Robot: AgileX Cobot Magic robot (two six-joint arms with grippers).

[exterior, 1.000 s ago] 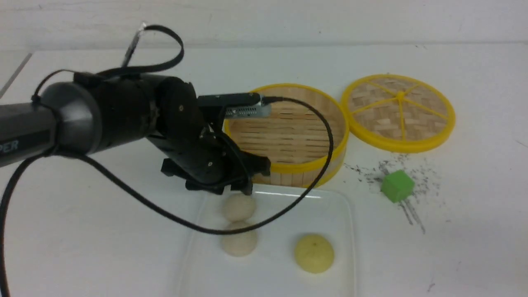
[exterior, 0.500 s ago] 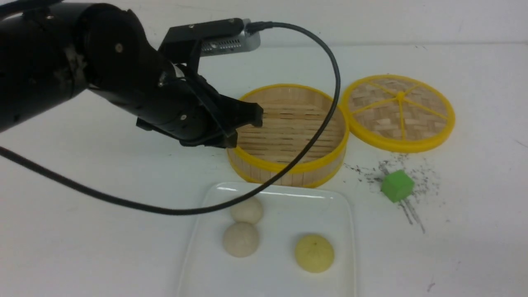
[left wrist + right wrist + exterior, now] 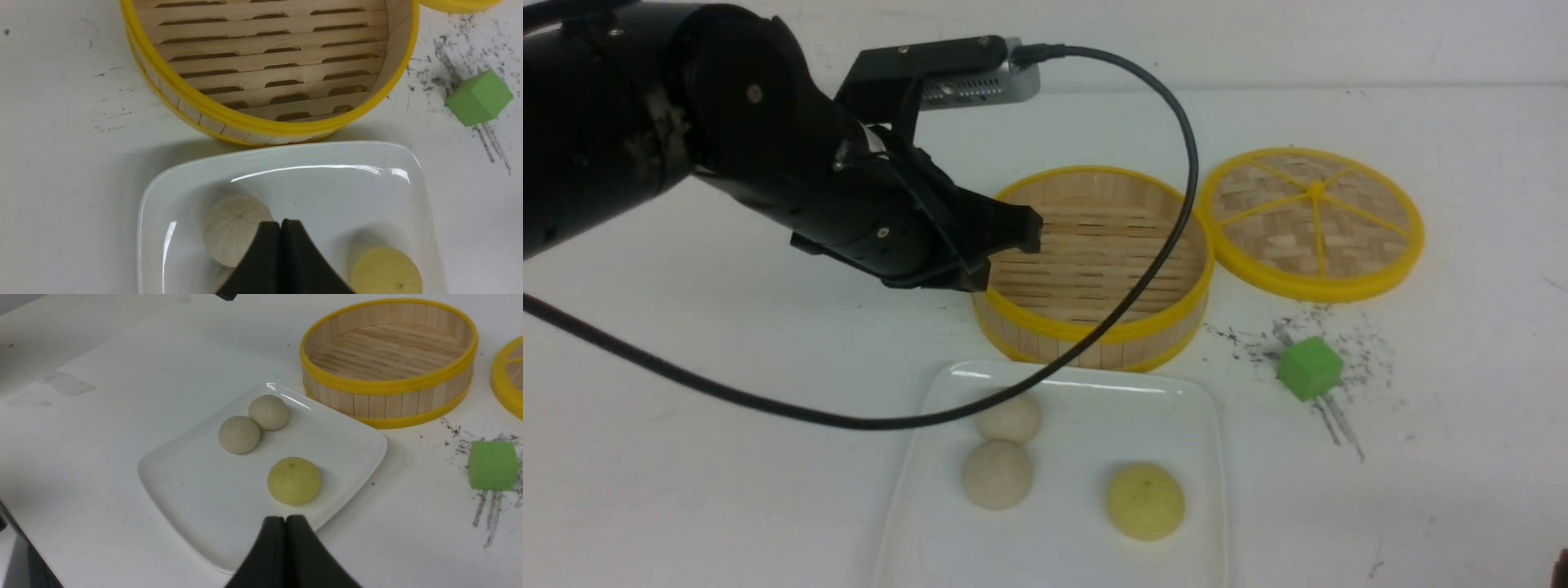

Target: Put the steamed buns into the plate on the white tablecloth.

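All three steamed buns lie in the plate (image 3: 1094, 384), which sits on the white tablecloth (image 3: 686, 506) just in front of the bamboo steamer basket (image 3: 1094, 245). The two off-white buns (image 3: 1009, 418) (image 3: 997, 474) sit close together on the plate's left side, touching or very nearly so. The pale yellow bun (image 3: 1145, 501) rests apart from them toward the right.

The left gripper (image 3: 1017, 235) hangs in the air above the table, at the near left rim of the basket as the front view shows it. Its jaws are pressed together with nothing between them. It touches neither a bun nor the plate. A black cable (image 3: 1176, 204) loops from the arm across the basket and the plate's far left corner.

The right gripper (image 3: 285, 518) shows only in its own wrist view. Its jaws are also closed tight and empty, raised in the air off to the right of the plate.

The basket is empty. Its woven lid (image 3: 1313, 220) lies flat to the right, just beside it. A green cube (image 3: 1309, 368) stands on dark scuff marks nearer the robot than the lid.
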